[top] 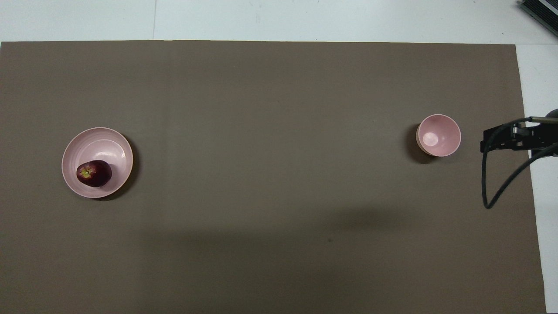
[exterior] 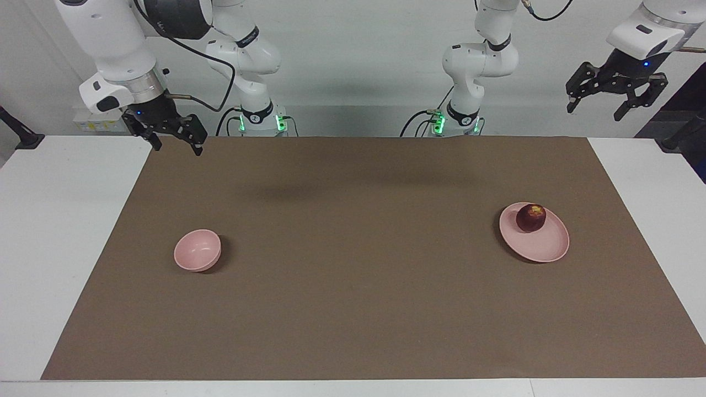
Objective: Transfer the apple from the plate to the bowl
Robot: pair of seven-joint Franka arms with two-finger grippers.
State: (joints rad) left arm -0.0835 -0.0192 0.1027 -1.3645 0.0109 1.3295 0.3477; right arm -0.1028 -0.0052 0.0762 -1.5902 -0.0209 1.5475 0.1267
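Note:
A small dark red apple [exterior: 530, 218] [top: 93, 173] lies on the flat pale pink plate [exterior: 546, 247] [top: 102, 141], on the part of the plate nearer to the robots, toward the left arm's end of the table. The small pale pink bowl [exterior: 196, 262] [top: 453, 126] stands empty toward the right arm's end. My right gripper [exterior: 176, 144] hangs open and empty in the air over the brown mat's edge, well apart from the bowl; part of it shows in the overhead view [top: 505, 138]. My left gripper [exterior: 595, 110] is open and empty, raised high over the table's end, away from the plate.
A brown mat [exterior: 353, 275] [top: 270, 174] covers most of the white table [exterior: 55, 231]. A black cable [top: 492, 183] hangs from the right wrist. A dark object [top: 540, 15] sits at the table's corner farthest from the robots.

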